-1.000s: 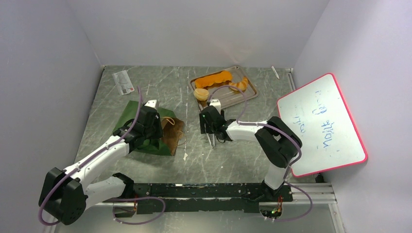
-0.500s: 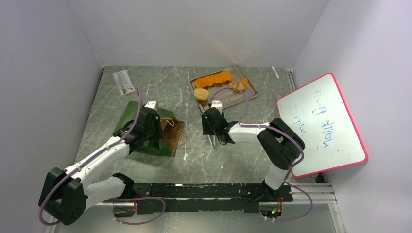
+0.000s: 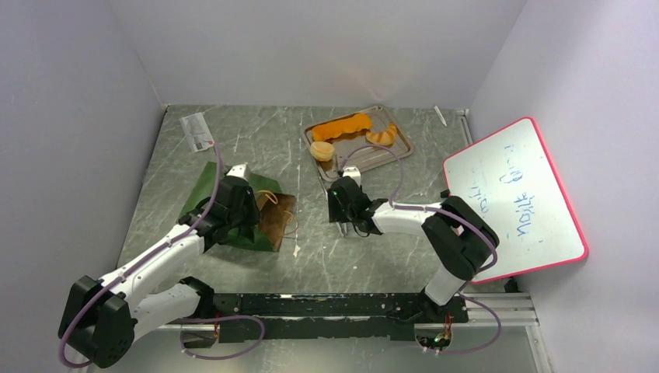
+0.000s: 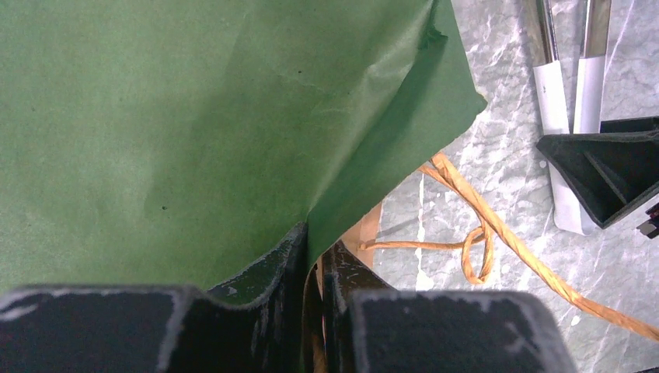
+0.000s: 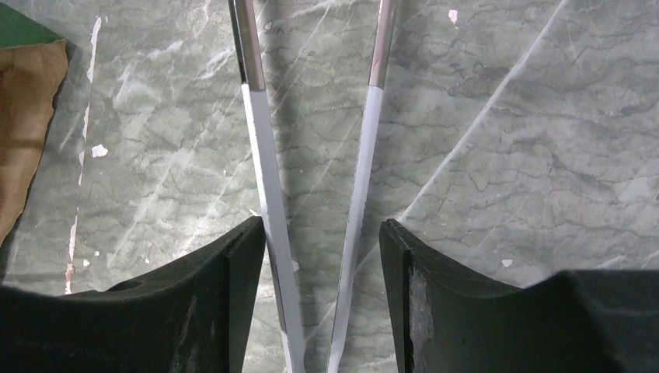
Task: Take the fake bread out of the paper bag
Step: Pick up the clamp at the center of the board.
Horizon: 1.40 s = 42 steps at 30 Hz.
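Observation:
The dark green paper bag (image 3: 208, 185) lies flat on the table, its brown mouth (image 3: 277, 219) and tan cord handles (image 4: 475, 237) pointing right. My left gripper (image 3: 250, 221) is shut on the bag's upper green layer (image 4: 194, 116) at the mouth, pinched between its fingers (image 4: 315, 241). The fake bread lies on the grey tray (image 3: 378, 160): orange baguette (image 3: 342, 126), croissant (image 3: 381, 137), pale bun (image 3: 321, 150). My right gripper (image 3: 345, 211) is open and straddles metal tongs (image 5: 260, 148) with white tips on the table. No bread shows inside the bag.
A pink-framed whiteboard (image 3: 513, 198) leans at the right. A small card (image 3: 197, 130) lies at the back left, a pen (image 3: 440, 115) at the back right. The right gripper's black body (image 4: 614, 167) sits close to the bag's handles.
My right gripper has slid a little toward the near edge along the tongs. The left gripper still pinches the bag; its arm shifted slightly.

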### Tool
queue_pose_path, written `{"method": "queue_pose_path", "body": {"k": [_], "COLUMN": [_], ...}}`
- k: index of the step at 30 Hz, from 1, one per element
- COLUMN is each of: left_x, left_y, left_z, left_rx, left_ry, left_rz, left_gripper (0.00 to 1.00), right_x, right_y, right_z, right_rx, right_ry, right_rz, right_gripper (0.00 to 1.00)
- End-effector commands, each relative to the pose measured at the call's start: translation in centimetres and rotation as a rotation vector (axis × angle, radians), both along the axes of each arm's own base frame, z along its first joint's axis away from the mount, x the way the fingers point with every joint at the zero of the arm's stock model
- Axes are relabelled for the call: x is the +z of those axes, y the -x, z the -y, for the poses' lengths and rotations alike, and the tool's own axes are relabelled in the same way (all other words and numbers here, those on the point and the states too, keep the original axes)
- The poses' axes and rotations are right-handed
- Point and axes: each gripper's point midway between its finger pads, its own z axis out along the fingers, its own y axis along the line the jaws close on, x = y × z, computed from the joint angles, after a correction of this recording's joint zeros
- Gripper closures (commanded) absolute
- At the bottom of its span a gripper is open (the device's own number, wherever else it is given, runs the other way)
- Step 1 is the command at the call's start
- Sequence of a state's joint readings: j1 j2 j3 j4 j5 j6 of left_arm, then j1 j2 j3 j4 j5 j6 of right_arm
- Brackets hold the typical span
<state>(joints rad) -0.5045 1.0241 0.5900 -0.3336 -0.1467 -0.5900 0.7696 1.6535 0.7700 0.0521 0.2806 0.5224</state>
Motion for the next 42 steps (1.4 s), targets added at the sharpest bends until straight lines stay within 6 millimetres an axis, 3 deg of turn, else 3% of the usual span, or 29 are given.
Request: {"method": "queue_pose_path", "body": {"k": [1,11,20,35,42], "left_x": [0.3,0.9,0.4,0.5,0.6], "left_y": [-0.1,-0.7,-0.7,-0.9,-0.9], "left_z": [0.2,0.1,0.2,0.2,0.3], "left_rx": [0.010,-0.005,-0.010,0.011,0.013], "left_ry": [0.032,-0.003,-0.010,0.017,0.025], "left_rz": [0.007,0.010,0.005,0.025,0.028], "left_gripper": [0.93,0.93,0.93,0.93,0.93], "right_x": [-0.9,-2.3,-4.3,-1.1,1.7], "right_y": [-0.3,-3.1,-1.0,2.5,3.9], "right_z": [0.1,-0.5,1.1,1.9,1.9], "right_rx": [-0.006,-0.032,-0.045,-0.010,0.016], "right_ry": [0.048,0.126,0.150,0.055,-0.017], "right_rz": [-0.010,0.029,-0.023,-0.060,-0.041], "right_gripper": [0.42,0.39,0.46,0.54,0.59]}}
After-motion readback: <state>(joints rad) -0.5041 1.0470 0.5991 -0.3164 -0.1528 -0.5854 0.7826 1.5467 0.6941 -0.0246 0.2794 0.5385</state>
